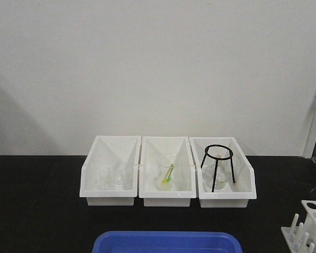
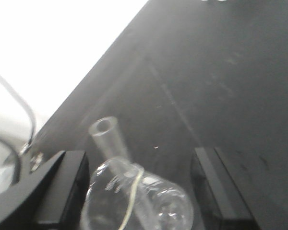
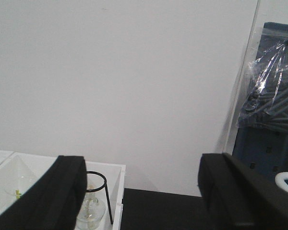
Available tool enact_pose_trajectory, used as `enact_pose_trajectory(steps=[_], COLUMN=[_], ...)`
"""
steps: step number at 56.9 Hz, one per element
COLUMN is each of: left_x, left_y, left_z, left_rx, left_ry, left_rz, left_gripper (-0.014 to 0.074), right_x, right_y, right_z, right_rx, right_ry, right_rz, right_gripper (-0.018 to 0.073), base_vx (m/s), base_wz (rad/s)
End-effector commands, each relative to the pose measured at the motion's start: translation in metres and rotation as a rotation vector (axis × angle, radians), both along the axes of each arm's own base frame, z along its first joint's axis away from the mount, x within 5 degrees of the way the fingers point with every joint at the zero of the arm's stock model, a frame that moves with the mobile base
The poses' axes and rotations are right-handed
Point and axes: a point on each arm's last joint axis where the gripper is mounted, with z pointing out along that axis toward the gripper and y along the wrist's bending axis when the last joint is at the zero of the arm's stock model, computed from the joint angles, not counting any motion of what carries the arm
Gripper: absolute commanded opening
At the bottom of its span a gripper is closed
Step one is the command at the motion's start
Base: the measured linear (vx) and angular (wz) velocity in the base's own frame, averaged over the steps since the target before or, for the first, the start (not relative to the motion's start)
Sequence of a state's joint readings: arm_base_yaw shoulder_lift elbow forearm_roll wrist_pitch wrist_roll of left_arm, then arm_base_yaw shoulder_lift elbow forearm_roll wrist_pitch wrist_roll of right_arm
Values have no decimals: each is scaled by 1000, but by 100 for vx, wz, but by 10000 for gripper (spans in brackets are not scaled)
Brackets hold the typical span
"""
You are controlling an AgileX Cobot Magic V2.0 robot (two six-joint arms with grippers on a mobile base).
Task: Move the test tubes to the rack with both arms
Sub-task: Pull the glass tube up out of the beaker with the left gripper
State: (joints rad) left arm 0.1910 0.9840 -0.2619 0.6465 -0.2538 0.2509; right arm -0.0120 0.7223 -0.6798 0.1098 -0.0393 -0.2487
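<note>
The rack [image 1: 312,224] is white with round holes and upright pegs, and it stands at the front view's bottom right corner. A test tube can be made out in the left wrist view. My left gripper [image 2: 137,160] is open above the black tabletop [image 2: 221,72]. A clear glass beaker [image 2: 134,201] with a test tube sticking out of it lies between its fingers [image 2: 62,187], close to the left one. My right gripper [image 3: 144,165] is open and holds nothing. It faces the white wall beside the rightmost bin [image 3: 113,191]. Neither arm shows in the front view.
Three white open-fronted bins [image 1: 109,197] stand in a row at the back of the black table [image 1: 37,211]. They hold glassware, and the right one has a black tripod ring [image 1: 217,166]. A blue tray [image 1: 166,242] sits at the front edge. A plastic bag [image 3: 273,91] hangs far right.
</note>
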Motion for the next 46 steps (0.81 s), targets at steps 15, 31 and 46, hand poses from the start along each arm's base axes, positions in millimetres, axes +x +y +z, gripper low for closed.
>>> enact_pose_trajectory(steps=[15, 31, 46], left_x=[7, 16, 25], left_y=[8, 25, 25], left_z=[24, 32, 17], left_rx=[-59, -129, -113], left_ry=[-195, -386, -301], left_rz=[105, 255, 233], left_gripper=[540, 540, 540], right_x=[4, 19, 24], right_y=[-1, -1, -1], right_z=[15, 6, 3], right_rx=[-14, -9, -9], right_ry=[-91, -34, -21], right_rz=[-10, -10, -10], right_gripper=[531, 531, 531], base_vx=[0, 0, 0], base_wz=[0, 0, 0])
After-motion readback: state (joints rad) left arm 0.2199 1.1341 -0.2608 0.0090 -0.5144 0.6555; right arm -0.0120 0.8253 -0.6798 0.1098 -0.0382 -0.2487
